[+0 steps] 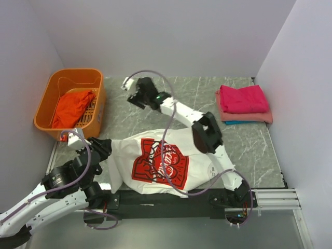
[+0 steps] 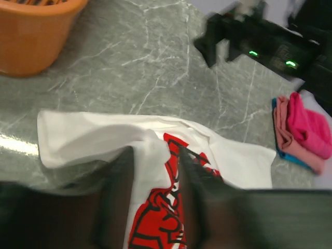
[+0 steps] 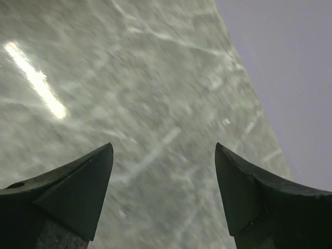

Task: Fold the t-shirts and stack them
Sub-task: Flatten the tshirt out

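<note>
Where left pincer (image 2: 154, 166) hovers, white t-shirt (image 1: 124, 155) lies beneath.

Grey marbled tabletop (image 1: 244, 150), pale walls (image 1: 181, 36)

Orange plastic basket (image 1: 72, 72) at the far-left corner of a grey marbled table (image 1: 244, 150), pale walls (image 1: 171, 36) around

Basket (image 1: 77, 72) left, shirt stack (image 1: 244, 104) right
</note>
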`<state>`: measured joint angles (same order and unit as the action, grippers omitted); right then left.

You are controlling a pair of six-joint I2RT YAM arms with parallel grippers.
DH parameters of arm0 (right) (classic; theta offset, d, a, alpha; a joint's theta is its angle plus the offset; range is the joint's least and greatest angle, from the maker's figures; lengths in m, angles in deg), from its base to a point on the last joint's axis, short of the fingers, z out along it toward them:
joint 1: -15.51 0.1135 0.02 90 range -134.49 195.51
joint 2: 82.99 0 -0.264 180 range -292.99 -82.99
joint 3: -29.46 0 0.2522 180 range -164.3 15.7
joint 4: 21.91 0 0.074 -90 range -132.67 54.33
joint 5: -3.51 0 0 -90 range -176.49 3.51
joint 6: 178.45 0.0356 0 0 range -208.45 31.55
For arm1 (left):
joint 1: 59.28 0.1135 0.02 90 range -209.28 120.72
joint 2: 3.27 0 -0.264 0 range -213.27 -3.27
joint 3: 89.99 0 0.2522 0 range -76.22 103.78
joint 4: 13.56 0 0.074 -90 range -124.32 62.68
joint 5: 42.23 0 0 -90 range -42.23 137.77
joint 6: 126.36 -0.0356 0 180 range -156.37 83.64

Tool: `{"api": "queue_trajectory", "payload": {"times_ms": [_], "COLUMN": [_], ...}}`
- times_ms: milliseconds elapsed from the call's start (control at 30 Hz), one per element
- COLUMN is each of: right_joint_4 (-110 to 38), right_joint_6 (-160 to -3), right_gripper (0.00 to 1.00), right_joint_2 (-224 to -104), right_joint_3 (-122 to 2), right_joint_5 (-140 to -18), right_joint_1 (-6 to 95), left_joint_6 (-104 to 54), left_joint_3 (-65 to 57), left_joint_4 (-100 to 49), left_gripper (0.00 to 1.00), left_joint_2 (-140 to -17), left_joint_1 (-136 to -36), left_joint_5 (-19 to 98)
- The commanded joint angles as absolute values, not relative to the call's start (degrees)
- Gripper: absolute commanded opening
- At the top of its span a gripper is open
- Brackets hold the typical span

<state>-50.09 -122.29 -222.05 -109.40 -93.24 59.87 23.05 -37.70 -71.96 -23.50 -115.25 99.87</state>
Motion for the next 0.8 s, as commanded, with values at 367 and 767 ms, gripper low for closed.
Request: {"api": "queue_trajectory", "payload": {"times_ms": [367,767], "right_joint_4": [-82.2,-80.5], "right_joint_6": [-147.8,-140.9], "right_gripper": [0.78,0.7], "right_joint_2": [-160.2,-170.2], "right_joint_3": [-49.2,-47.3], "right_joint_5": [-56.9,-58.7], "right_joint_1": [34.8,27.7], "left_joint_6": [9.1,48.5], "left_joint_3": [-29.5,-29.1], "left_joint_4": [-63.6,-92.2], "left_gripper": [0.88,0.98], "left_joint_2": [-29.8,-18.8], "left_joint_1": [-115.4,-115.4], "left_joint_5": [85.9,76.5]}}
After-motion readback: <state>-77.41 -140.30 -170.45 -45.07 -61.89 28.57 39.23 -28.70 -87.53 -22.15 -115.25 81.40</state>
